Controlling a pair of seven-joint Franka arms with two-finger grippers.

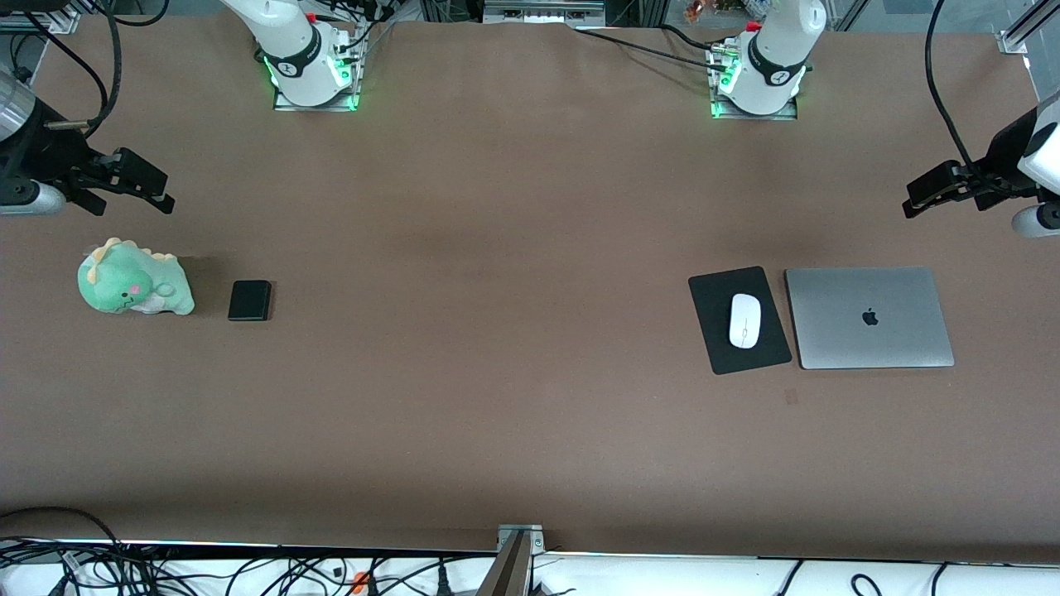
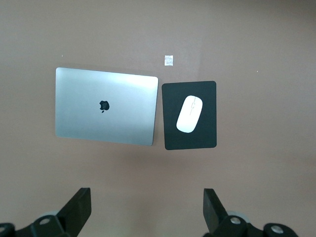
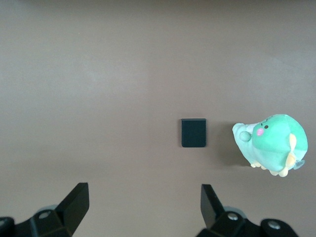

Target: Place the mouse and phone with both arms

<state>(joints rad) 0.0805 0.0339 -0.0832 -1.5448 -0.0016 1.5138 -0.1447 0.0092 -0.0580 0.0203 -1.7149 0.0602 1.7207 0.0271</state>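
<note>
We find the white oval computer mouse (image 1: pixel 744 320) lying on the black rectangular mouse pad (image 1: pixel 712 331), which sits just beside the closed silver laptop (image 1: pixel 869 317) toward the left arm's end of the table (image 1: pixel 513 372). The small black rectangular phone (image 1: pixel 249 300) lies flat near the green plush dinosaur toy (image 1: pixel 132 277) toward the right arm's end. We judge that this layout fits two stages alike: the mouse on its pad and the phone beside the toy may already be where the task wants them, or both may be waiting to be carried elsewhere; the pictures do not settle which. The left gripper (image 1: pixel 932 192) hangs over bare table at its end, fingers wide apart and holding nothing; the right gripper (image 1: pixel 124 182) hangs over the table above the toy's end, likewise wide apart and holding nothing. The left wrist view adds a small pale tag (image 2: pixel 169 60) on the table near the pad, faint in the front view; the right wrist view shows the phone's rounded corners and the toy's pink cheek.
</note>
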